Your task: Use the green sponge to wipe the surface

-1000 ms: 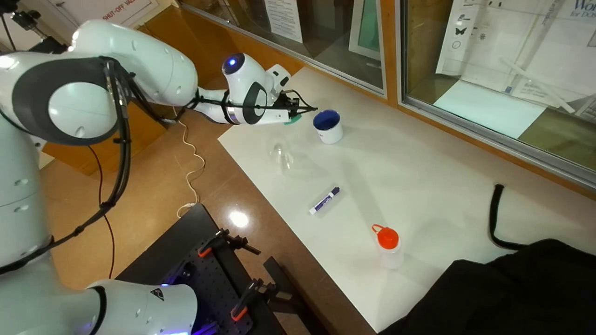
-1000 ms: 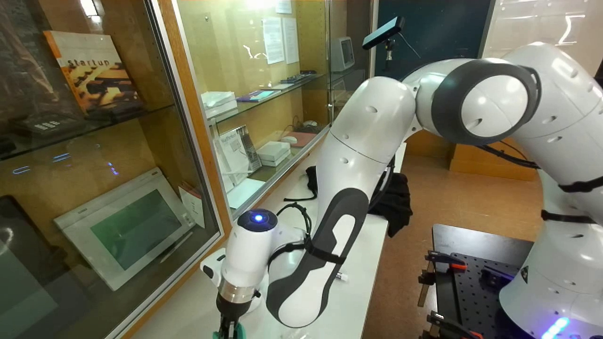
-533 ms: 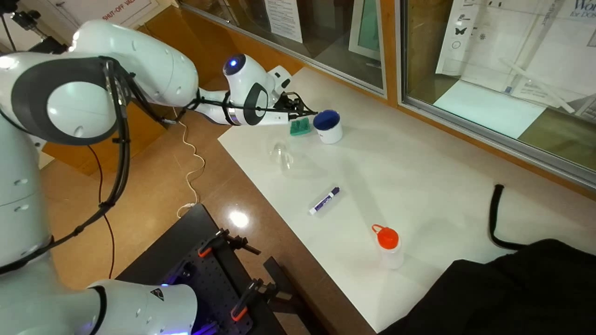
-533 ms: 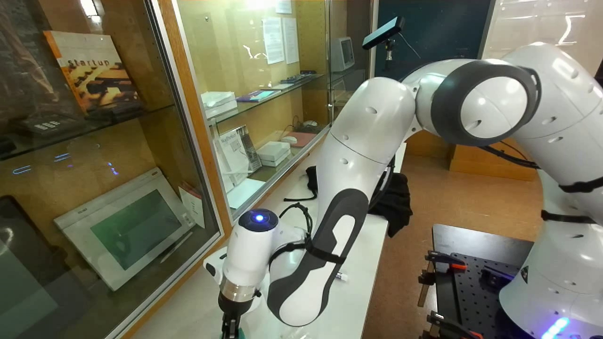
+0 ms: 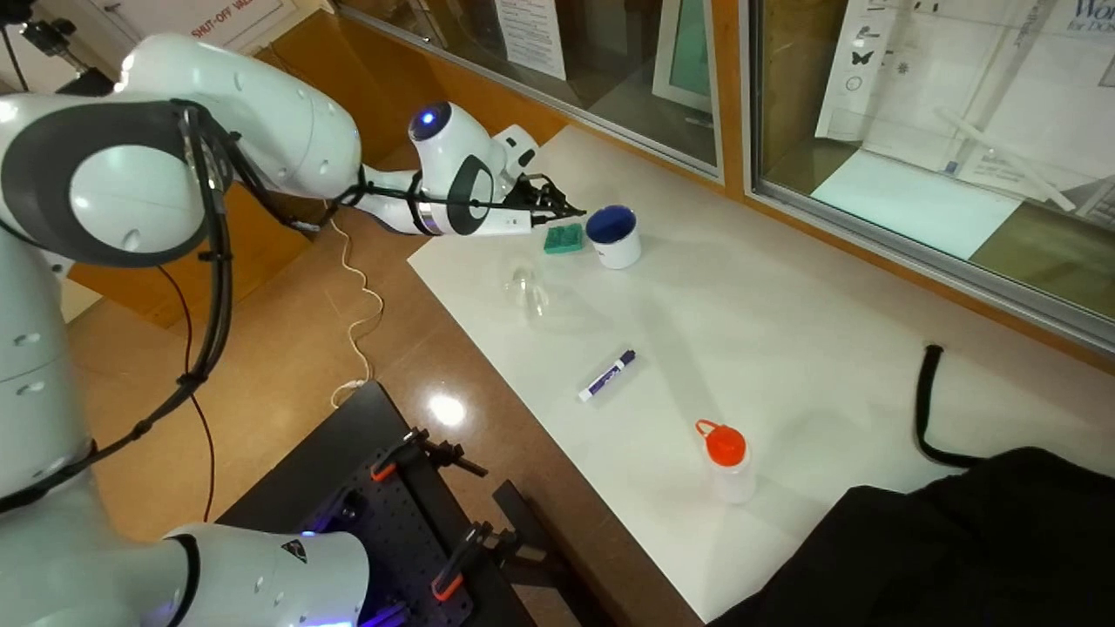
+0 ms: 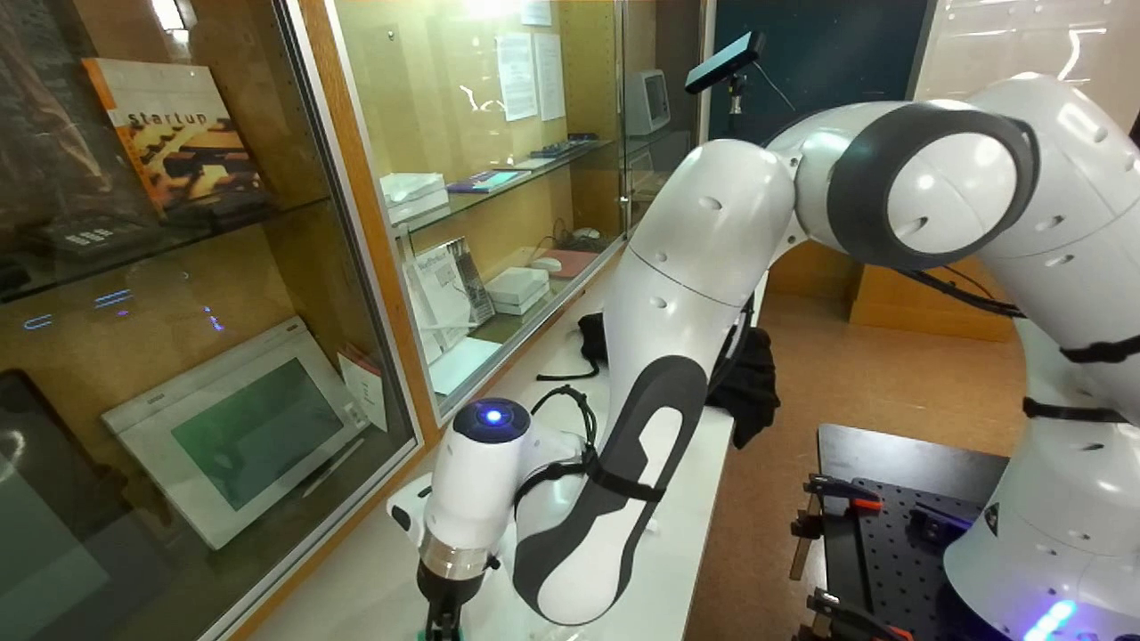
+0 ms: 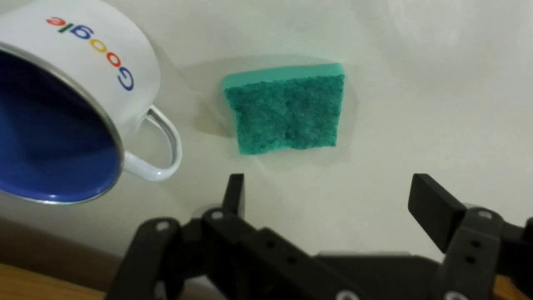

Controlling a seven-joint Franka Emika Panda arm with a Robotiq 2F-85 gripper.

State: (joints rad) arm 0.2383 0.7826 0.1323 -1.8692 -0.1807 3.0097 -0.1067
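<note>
White jointed robot arm above a large cream-white rectangular table top. In both exterior views the arm rises from its pale cylindrical base, bends high at the elbow and reaches outward; the grey-and-white forearm slopes downward, and the black two-finger gripper hangs beneath the wrist. The wrist view shows its fingers spread wide, with bare table top between them. The flat teal-green square sponge, darker rough face upward, lies on the table top beyond the fingertips, apart from them and near the white mug with deep-blue interior.

The wrist view alone shows the mug's curved handle and legible multicoloured "Google" lettering. Seen only in an exterior view: a translucent bottle with orange-red cap. The white marker with purple cap lies in full sight there. In an exterior view with a book titled "startup", the arm hides most of that marker, and merely a sliver of sponge shows at the lower edge.
</note>
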